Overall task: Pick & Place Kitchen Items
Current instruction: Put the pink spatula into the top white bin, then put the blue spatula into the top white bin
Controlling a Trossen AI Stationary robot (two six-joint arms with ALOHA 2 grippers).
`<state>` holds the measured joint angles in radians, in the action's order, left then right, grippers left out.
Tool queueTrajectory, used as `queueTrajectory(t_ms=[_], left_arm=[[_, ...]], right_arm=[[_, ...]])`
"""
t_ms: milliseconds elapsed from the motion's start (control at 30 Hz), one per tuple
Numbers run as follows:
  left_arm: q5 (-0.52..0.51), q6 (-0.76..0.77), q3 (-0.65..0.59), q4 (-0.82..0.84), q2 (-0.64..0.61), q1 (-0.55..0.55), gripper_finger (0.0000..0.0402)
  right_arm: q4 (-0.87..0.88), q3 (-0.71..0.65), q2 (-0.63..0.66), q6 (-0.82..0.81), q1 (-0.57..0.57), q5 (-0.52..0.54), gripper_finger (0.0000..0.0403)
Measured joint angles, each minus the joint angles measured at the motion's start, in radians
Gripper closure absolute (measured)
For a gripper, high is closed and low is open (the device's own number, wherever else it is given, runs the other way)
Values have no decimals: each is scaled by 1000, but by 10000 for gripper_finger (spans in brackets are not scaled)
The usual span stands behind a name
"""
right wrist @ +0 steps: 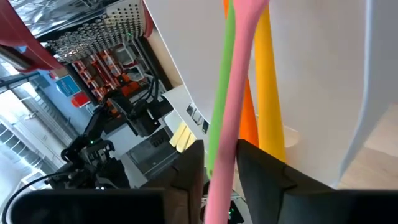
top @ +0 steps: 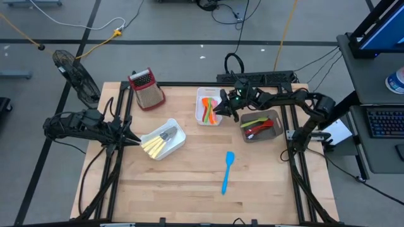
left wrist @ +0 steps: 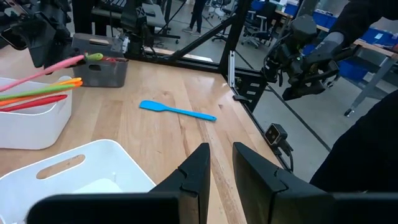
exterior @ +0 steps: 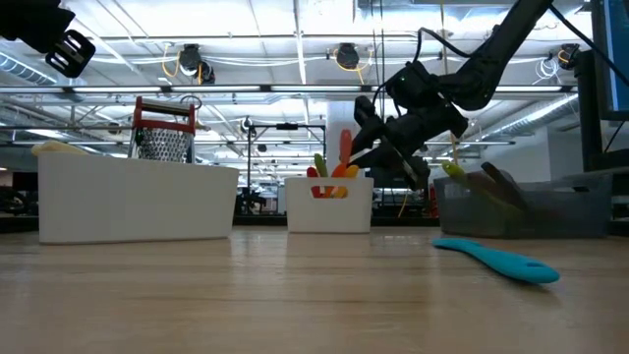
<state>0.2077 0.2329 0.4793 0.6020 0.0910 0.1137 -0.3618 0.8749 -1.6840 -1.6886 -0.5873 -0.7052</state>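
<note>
My right gripper (top: 219,108) (right wrist: 219,169) reaches over the small white bin (top: 201,117), open. Its fingers stand on either side of a pink utensil's handle (right wrist: 239,93). The pink utensil's far end lies in that bin among green (right wrist: 225,68), yellow (right wrist: 268,93) and orange utensils. A blue spatula (top: 227,171) lies flat on the table toward the near edge. A grey bin (top: 273,130) holds red and green utensils. My left gripper (top: 134,139) (left wrist: 221,168) waits at the table's left beside the large white bin (top: 178,142), nearly shut, with nothing between its fingers. My right gripper has the pink handle (right wrist: 222,180) running lengthwise between its two fingers. A sliver of the green utensil shows between one finger (right wrist: 189,174) and the handle. Whether the other finger (right wrist: 261,174) touches the handle, I cannot tell.
A metal box grater with a red top (top: 146,88) stands at the far left. The large white bin holds yellow cutlery (top: 153,146). Bare wood lies around the blue spatula and along the near edge.
</note>
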Motion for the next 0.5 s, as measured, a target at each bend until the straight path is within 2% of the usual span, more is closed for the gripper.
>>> queueTrajectory(t_ms=[267, 500], left_arm=[[0, -2, 0, 0, 0, 0, 332], [0, -2, 0, 0, 0, 0, 332]], right_arm=[[-47, 0, 0, -2, 0, -1, 307], [-160, 0, 1, -86, 11, -3, 306]])
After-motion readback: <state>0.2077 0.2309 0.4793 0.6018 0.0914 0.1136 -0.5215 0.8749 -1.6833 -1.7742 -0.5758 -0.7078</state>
